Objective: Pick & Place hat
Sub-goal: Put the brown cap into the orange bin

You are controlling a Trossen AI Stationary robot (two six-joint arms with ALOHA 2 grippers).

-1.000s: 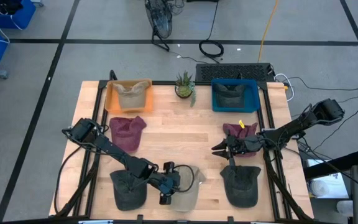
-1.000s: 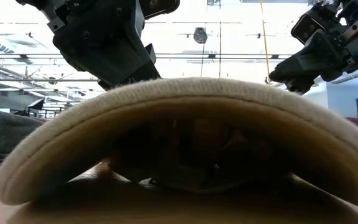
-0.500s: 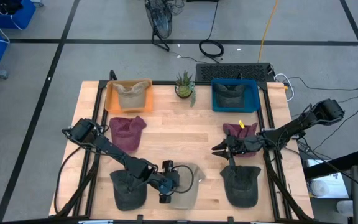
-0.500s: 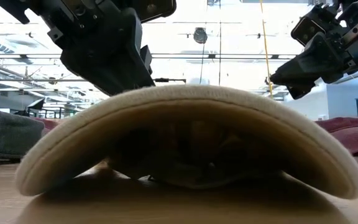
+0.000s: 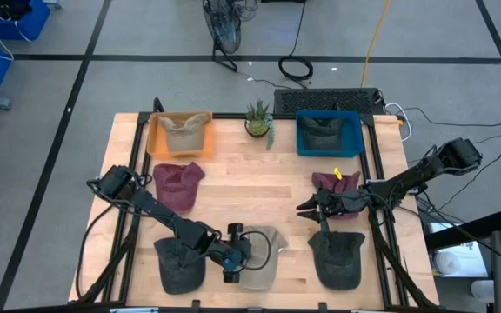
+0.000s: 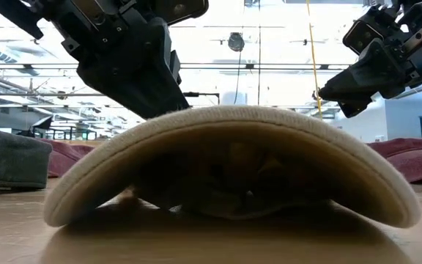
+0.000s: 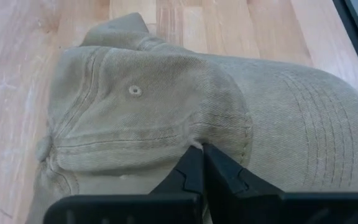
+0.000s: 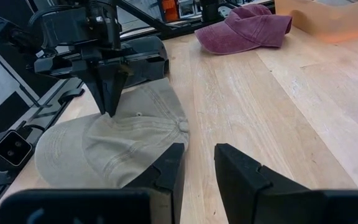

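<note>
A beige cap (image 5: pixel 260 259) lies near the table's near edge, its curved brim (image 6: pixel 233 143) filling the low view with both brim ends on the wood. My left gripper (image 5: pixel 236 254) stands over the cap's crown (image 8: pixel 114 140) and is shut on it. My right gripper (image 5: pixel 306 209) hovers open over bare wood to the cap's right, near a maroon cap (image 5: pixel 337 184); its fingers (image 8: pixel 166 168) touch nothing. My left gripper pinches a small pucker of the crown's cloth (image 7: pixel 194 135) between its two fingertips (image 7: pixel 188 171), on the crown's side close to the brim seam. The fingers come from above, pointing down (image 8: pixel 107 93). The cap sits on the table on its brim, crown up.
An orange bin (image 5: pixel 156 143) with a beige cap and a blue bin (image 5: pixel 301 143) with a dark cap stand at the far edge, a potted plant (image 5: pixel 258 119) between them. Another maroon cap (image 5: pixel 178 184) and two dark grey caps (image 5: pixel 181 265) (image 5: pixel 337 258) lie on the table.
My left gripper, now shut on the crown, has drawn the beige cap along the table away from the near edge; in the low view the brim has shrunk and receded. The right arm has kept still.
</note>
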